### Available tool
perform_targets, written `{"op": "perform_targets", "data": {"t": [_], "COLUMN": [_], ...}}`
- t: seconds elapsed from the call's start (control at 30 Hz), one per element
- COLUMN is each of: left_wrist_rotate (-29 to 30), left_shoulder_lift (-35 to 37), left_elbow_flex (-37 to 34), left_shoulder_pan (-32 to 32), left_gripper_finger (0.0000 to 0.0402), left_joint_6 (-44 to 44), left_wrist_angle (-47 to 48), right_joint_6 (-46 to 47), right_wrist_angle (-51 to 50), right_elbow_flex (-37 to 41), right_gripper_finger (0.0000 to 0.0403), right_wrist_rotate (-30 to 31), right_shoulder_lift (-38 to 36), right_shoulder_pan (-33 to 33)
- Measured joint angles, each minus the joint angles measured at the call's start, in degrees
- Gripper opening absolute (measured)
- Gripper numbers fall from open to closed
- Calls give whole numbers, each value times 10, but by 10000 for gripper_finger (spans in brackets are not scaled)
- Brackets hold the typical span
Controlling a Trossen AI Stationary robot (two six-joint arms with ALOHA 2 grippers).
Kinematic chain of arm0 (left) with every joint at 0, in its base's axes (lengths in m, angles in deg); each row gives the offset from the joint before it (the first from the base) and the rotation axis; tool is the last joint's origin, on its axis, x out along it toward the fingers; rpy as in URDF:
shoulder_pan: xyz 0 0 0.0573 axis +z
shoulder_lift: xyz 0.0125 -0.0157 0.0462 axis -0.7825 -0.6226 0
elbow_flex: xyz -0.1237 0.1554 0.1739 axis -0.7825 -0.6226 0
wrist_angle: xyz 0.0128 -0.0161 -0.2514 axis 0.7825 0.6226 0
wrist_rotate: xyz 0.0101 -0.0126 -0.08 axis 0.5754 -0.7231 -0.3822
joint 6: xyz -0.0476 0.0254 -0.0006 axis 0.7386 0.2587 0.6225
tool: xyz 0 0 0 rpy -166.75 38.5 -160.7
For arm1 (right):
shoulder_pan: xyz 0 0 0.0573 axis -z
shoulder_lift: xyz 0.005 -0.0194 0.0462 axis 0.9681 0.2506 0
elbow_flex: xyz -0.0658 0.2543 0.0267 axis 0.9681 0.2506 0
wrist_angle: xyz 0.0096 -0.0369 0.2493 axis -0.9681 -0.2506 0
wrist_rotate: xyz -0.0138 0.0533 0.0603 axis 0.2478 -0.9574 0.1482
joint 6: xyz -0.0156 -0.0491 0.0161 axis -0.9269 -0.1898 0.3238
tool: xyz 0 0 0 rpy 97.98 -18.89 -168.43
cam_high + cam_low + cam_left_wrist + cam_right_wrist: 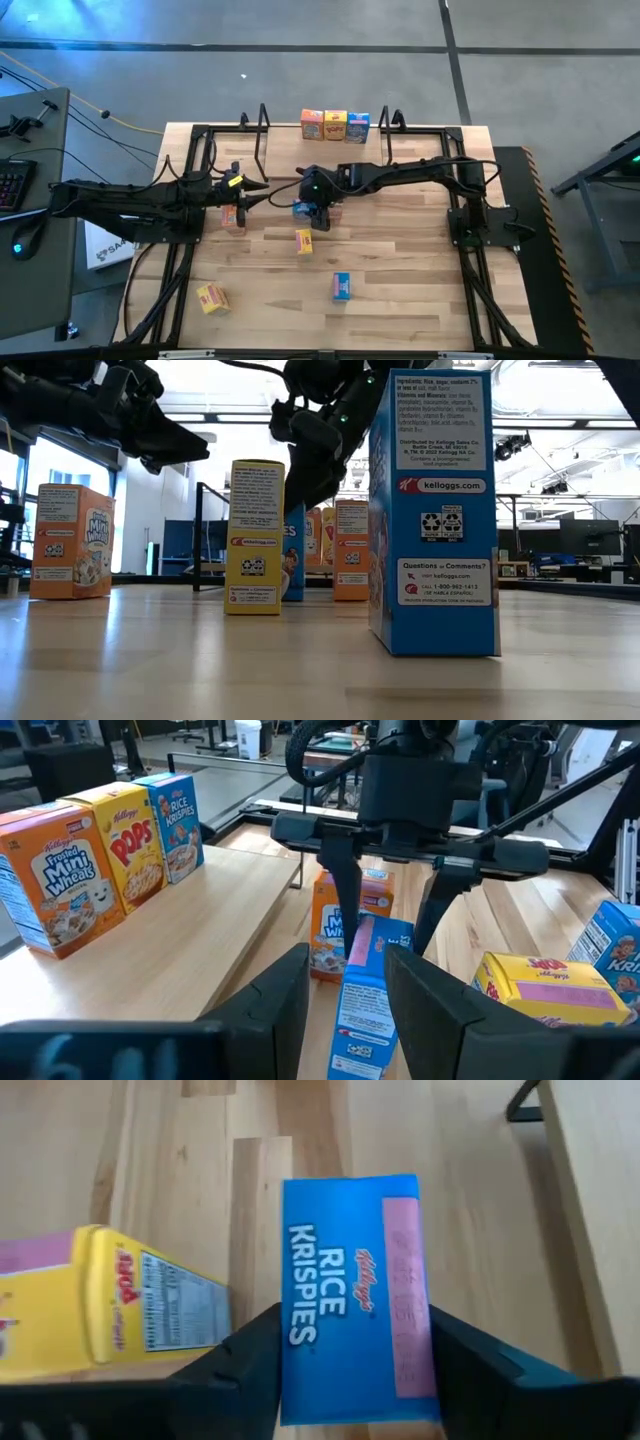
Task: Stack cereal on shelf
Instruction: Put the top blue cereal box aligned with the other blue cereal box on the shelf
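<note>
Near the centre of the high view, slightly below the middle, the right gripper [318,214] is poised over a blue Rice Krispies box [355,1295]. In the right wrist view the two dark fingers [250,1355] are seen flanking the box's two long sides, right at its faces; whether they are already pressed on it or a sliver apart cannot be told, and no lift is shown. The left gripper [240,190] is held just left of centre, beside an orange box [232,215], its fingers parted and nothing seen between them.

Along the upper edge of the high view, three boxes, orange, yellow and blue, are already stood in a row on the shelf [290,140]. On the table, a yellow box [304,241] lies below centre, another blue box [342,287] lower still, and a yellow-orange one [211,298] at lower left.

The blue Rice Krispies box is judged light and hollow: thin card that is stiff at the edges but easily dented on the broad faces, with a glossy, somewhat slippery print. It is best taken across the narrow sides near mid-height, with a modest squeeze.
</note>
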Motion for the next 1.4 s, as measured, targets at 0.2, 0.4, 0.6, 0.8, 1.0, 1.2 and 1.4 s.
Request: {"op": "perform_targets", "data": {"t": [0.2,0.4,0.6,0.8,1.0,1.2,1.4], "left_wrist_rotate": [1,2,3,3,10,16,17], "left_shoulder_lift": [0,0,0,0,0,0,0], "left_elbow_flex": [0,0,0,0,0,0,0], "left_shoulder_pan": [0,0,0,0,0,0,0], "left_gripper_finger": [121,121,121,121,121,121,121], "left_joint_6": [0,-2,-4,-4,-15,-15,-5], "left_wrist_angle": [0,0,2,2,3,3,3], "right_joint_6": [-20,-63,-135,-179,-203,-241,-265], "right_wrist_angle": [0,-58,-208,-315,-278,-168,-127], "right_elbow_flex": [-6,-65,-205,-263,-127,33,99], "right_gripper_finger": [135,136,137,138,138,138,138], "right_wrist_rotate": [-1,-2,41,86,57,7,-2], "right_shoulder_lift": [0,-12,-39,-75,-126,-184,-197], "right_shoulder_pan": [0,0,7,68,156,233,282]}}
